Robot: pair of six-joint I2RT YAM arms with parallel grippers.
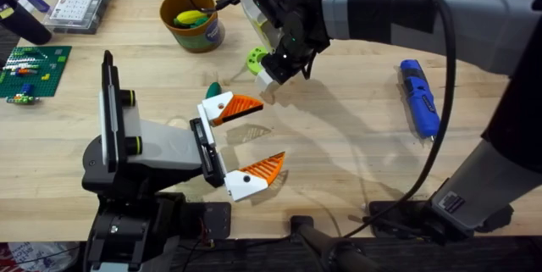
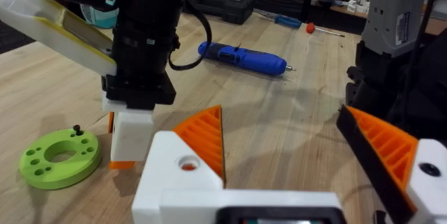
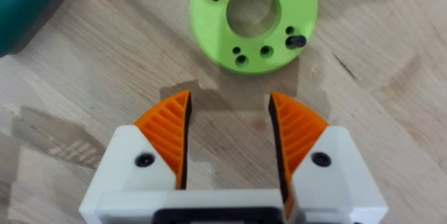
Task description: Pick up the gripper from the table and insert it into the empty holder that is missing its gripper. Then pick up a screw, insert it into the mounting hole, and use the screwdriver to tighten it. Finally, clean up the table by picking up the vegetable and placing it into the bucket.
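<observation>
- The large light wooden butcher-block table (image 1: 339, 149) carries everything, its plank grain running from side to side.
- The left gripper (image 1: 253, 136), white with orange ribbed pads, sits near the table's middle toward the near edge; its 2 fingers are spread wide with nothing between them.
- The right gripper (image 3: 229, 135) hangs over the middle of the table toward the far edge, fingers pointing down at the wood, parted by a clear gap and holding nothing.
- The small round mustard-yellow bucket (image 1: 195, 19) with a bluish label band stands close to the far edge, left of centre, with something green and yellow inside.
- The slim bright-blue pen-shaped screwdriver (image 1: 419, 97) lies flat toward the right edge.
- The small lime-green round plastic gripper piece (image 3: 253, 16), with a centre hole and smaller holes around it, lies flat on the wood just beyond the right fingertips, not touched by them.
</observation>
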